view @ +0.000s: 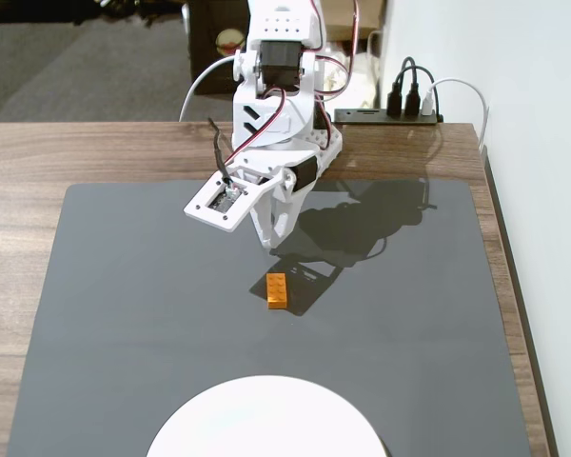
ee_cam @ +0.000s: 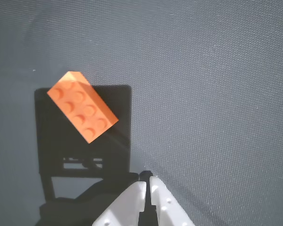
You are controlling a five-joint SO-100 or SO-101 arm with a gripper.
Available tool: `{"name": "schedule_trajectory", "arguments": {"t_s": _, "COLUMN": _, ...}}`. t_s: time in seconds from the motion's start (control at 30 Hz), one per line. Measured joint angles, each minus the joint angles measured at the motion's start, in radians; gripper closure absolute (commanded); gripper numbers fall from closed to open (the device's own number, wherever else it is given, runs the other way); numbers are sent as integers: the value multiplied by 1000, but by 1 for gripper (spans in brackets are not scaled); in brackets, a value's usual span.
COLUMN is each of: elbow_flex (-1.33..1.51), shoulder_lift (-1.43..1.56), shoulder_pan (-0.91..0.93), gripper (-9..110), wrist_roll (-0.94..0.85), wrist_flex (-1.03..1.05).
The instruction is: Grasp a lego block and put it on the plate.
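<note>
The small orange plastic lego block (ee_cam: 82, 106) lies flat on the dark grey mat (view: 124, 314), apart from the white two-finger gripper (ee_cam: 147, 184) — closed tight, holding nothing. It should open wide and line up over the block. The big round white plate (view: 266, 424) is empty.

I work at a desk in what looks like a home or small office: a wood-grain tabletop (view: 95, 162) against a plain white wall (view: 533, 143), a dark grey mat (view: 124, 333) under my arm, a black USB hub (view: 385, 115) with plugged cables behind my base, grey carpet (view: 76, 67) beyond.
</note>
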Motion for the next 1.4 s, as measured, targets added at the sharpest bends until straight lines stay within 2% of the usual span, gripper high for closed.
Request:
{"name": "schedule_trajectory", "arguments": {"t_s": 0.47, "elbow_flex": -38, "shoulder_lift": -67, "shoulder_pan": 23, "gripper": 101, "wrist_roll": -34, "wrist_flex": -37}}
{"name": "schedule_trajectory", "arguments": {"t_s": 0.87, "elbow_flex": -123, "shoulder_lift": -261, "shoulder_pan": 29, "gripper": 101, "wrist_roll": -49, "wrist_flex": -137}}
{"name": "schedule_trajectory", "arguments": {"t_s": 1.4, "elbow_flex": -204, "shoulder_lift": -408, "shoulder_pan": -46, "gripper": 101, "wrist_roll": -49, "wrist_flex": -198}}
